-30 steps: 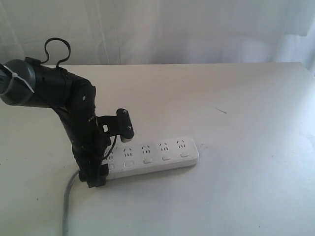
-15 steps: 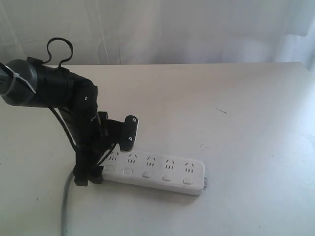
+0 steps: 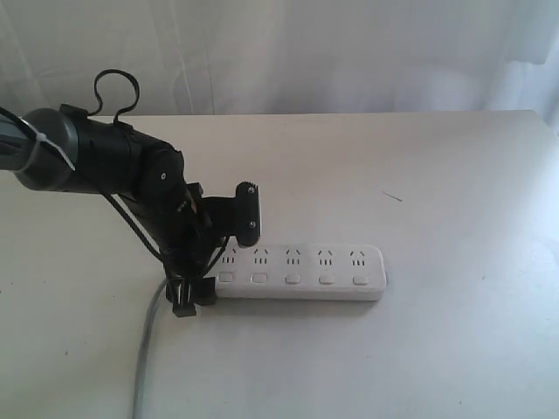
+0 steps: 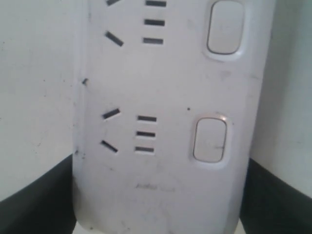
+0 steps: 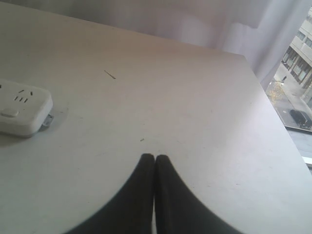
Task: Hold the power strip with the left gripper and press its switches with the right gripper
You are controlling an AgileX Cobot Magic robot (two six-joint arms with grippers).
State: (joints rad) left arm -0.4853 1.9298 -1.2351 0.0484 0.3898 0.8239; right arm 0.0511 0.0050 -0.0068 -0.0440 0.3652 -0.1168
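While the power strip (image 3: 301,272) is pinched at its cord end by the left gripper (image 3: 194,281), its switches (image 3: 293,279) are best pressed squarely by the right gripper (image 5: 154,163), whose fingers are pressed together.

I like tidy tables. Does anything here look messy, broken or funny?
Mostly fine: the strip lies flat and whole, one end in the left hand. A small grey bit pokes out under its free end, and a thin dark sliver lies loose on the table.
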